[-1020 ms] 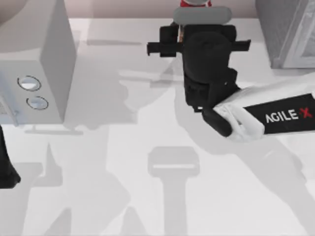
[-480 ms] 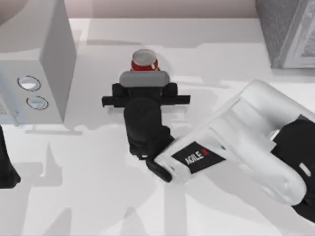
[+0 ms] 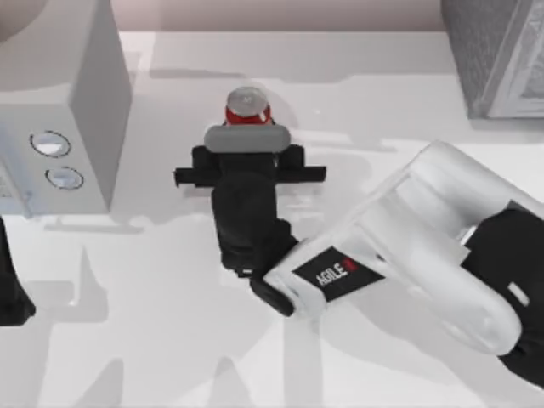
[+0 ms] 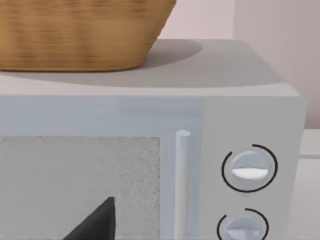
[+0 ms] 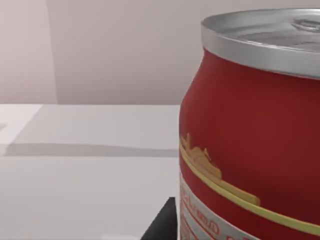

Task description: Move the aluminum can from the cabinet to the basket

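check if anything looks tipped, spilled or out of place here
Nothing stands out. The aluminum can stands upright at the right hand, undented, nothing spilled. The basket sits level on the microwave. The left arm is parked at the table's left edge.

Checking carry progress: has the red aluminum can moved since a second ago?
Yes. The red aluminum can with the silver top, at the right gripper, has come from the table's far edge toward the grey microwave on the left, and nearer.

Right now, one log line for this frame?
right claw: at aluminum can, upright mid-table, grip unconfirmed | left arm: parked, table's left edge | basket: atop microwave | can not yet in basket
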### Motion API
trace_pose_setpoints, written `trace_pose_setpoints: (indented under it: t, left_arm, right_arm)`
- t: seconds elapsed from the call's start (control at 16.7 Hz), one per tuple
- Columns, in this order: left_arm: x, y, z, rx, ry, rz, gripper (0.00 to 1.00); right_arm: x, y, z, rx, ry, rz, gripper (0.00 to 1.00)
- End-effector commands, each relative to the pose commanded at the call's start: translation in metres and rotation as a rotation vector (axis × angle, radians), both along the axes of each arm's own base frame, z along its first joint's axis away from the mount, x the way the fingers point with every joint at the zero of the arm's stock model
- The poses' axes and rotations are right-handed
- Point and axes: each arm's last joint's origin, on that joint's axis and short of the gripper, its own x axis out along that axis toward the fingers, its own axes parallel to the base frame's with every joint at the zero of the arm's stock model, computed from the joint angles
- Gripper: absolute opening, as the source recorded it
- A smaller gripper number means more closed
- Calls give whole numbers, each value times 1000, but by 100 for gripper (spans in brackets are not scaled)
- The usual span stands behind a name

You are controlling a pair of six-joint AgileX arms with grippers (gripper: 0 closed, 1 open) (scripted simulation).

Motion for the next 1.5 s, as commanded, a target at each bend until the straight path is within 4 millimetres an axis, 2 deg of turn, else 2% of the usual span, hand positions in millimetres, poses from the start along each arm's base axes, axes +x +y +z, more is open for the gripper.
trace_pose_setpoints:
  t: [0.36, 0.6, 1.38, 1.5]
  left_arm:
    - [0, 0, 0, 0, 0, 0, 100]
    - [0, 0, 0, 0, 0, 0, 100]
    - [0, 0, 0, 0, 0, 0, 100]
    - [0, 0, 0, 0, 0, 0, 100]
  right_arm:
    - [17, 3, -4, 8, -8, 4, 0]
    - [19, 3, -5, 8, -9, 5, 0]
    - [19, 3, -5, 8, -9, 5, 98]
    - [19, 3, -5, 8, -9, 5, 100]
